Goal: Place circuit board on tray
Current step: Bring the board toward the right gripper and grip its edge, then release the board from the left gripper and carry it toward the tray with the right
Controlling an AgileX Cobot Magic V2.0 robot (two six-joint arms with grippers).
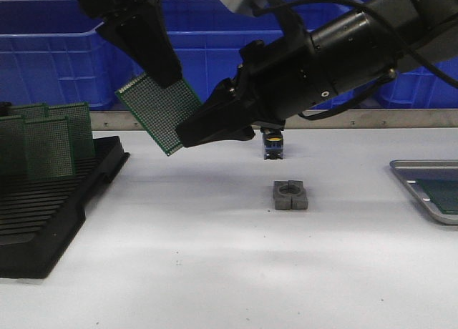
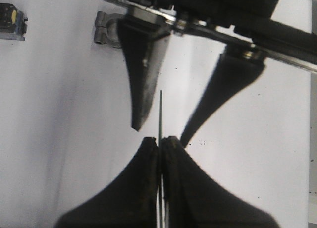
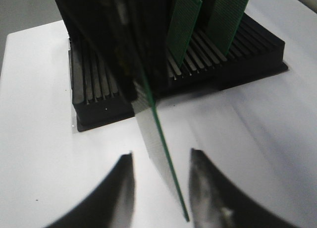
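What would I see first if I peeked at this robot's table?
Two black arms meet in midair over the white table, passing a green circuit board. The left gripper pinches it, while the right gripper is open with a finger on each side of it. More green boards stand in a black rack at the left, and a silver tray waits at the right edge.

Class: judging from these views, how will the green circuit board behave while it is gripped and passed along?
Probably stiff: the circuit board stays flat though the left pincer holds only one edge. Likely light and thin, so it may pivot in the grip.
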